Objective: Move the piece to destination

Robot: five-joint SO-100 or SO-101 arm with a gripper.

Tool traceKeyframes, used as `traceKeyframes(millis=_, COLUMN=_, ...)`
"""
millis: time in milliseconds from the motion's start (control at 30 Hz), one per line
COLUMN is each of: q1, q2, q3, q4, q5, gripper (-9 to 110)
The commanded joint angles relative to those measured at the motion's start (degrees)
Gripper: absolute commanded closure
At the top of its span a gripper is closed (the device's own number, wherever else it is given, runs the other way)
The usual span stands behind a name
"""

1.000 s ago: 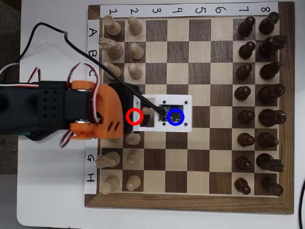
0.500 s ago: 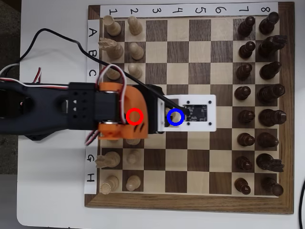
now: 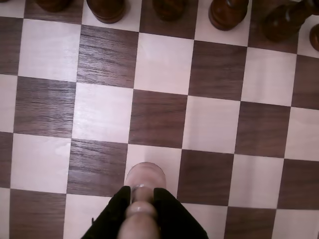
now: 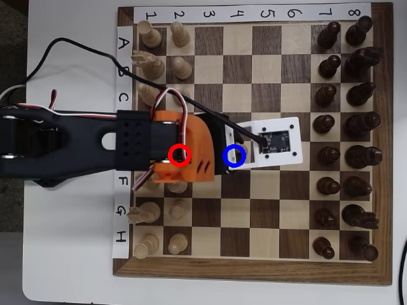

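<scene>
In the wrist view the piece, a small pale-wood pawn, stands upright at the bottom centre. My gripper is shut on it, one black finger on each side. Its base is over a pale square; I cannot tell whether it touches. In the overhead view my arm reaches in from the left. The orange wrist covers the red-ringed square, and the white camera board hides most of the gripper. A sliver of the piece shows at the blue ring on the destination.
Pale pieces fill columns 1 and 2 on the overhead view's left. Dark pieces fill columns 7 and 8 on its right, and show along the wrist view's top. A black cable arcs over the board's left edge.
The arm has stretched rightward across the board. The orange wrist and white camera board have shifted right, carrying the pawn from the red-ringed square to the blue ring.
</scene>
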Motion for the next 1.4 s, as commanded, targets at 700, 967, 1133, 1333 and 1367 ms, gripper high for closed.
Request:
traceKeyframes(millis=700, q1=1.93, q2=-3.6, q3=-1.93, q4=-1.05, q5=-0.7, gripper=101)
traceKeyframes(millis=967, q1=1.58, q2=-4.48, q3=-1.23, q4=-1.76, q5=-0.7, gripper=101)
traceKeyframes(millis=1133, q1=1.23, q2=-4.75, q3=-0.79, q4=-2.37, q5=-0.7, gripper=101)
traceKeyframes(millis=1333, q1=0.7, q2=-5.19, q3=-0.26, q4=-3.52, q5=-0.7, gripper=101)
traceKeyframes(millis=1367, q1=0.62, q2=-5.27, q3=-0.26, q4=-3.69, q5=-0.7, gripper=101)
